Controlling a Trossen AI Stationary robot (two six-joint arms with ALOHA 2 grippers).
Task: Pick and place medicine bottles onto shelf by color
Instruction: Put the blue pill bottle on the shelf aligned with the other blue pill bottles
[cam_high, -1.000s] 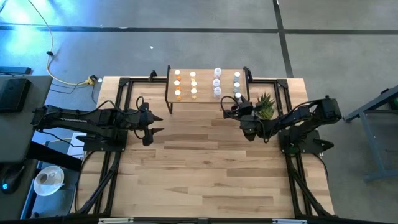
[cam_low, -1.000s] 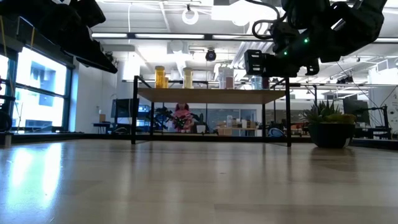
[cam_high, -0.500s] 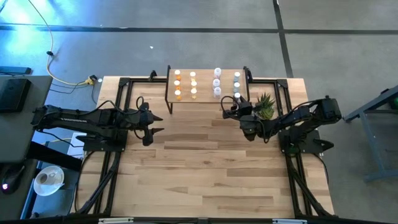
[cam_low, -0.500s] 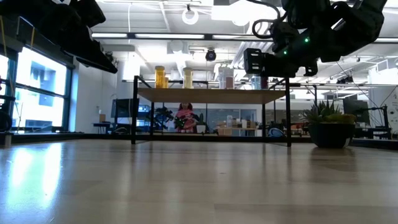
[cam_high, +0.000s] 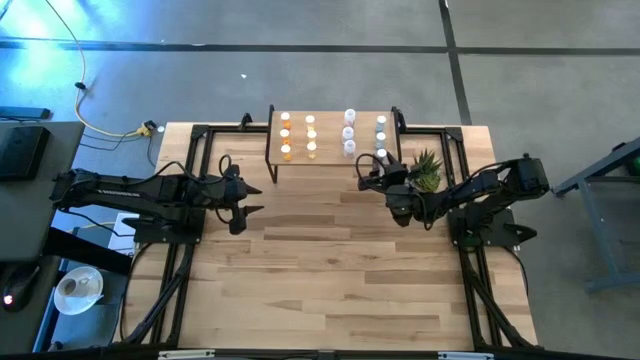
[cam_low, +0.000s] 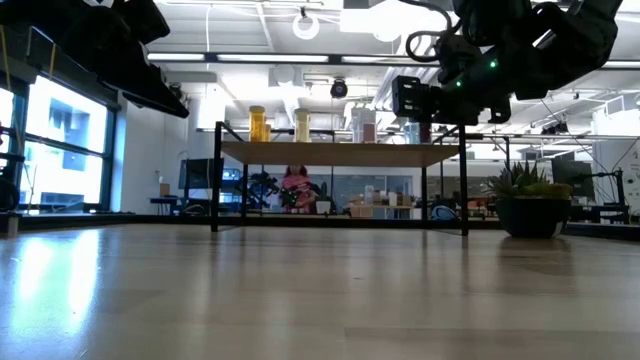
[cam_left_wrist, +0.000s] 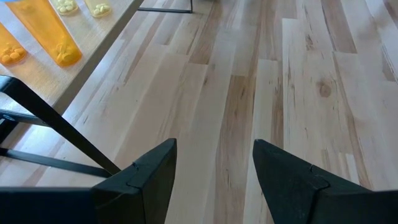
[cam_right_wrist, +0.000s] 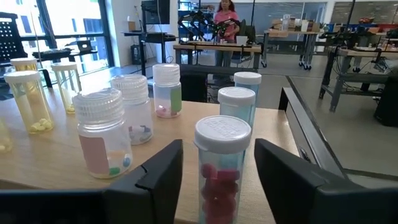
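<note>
Right claw (cam_right_wrist: 214, 180) has just opened partway, with the bottle (cam_right_wrist: 222, 167) still between its jaws at the shelf (cam_high: 330, 152). Left claw (cam_left_wrist: 214, 171) hangs open, empty, over the counter (cam_high: 330, 270).

left hand (cam_left_wrist: 214, 168) open, right hand (cam_right_wrist: 214, 165) seemingly open

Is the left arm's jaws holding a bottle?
No. The left gripper hangs open over bare table, nothing between its jaws.
</note>
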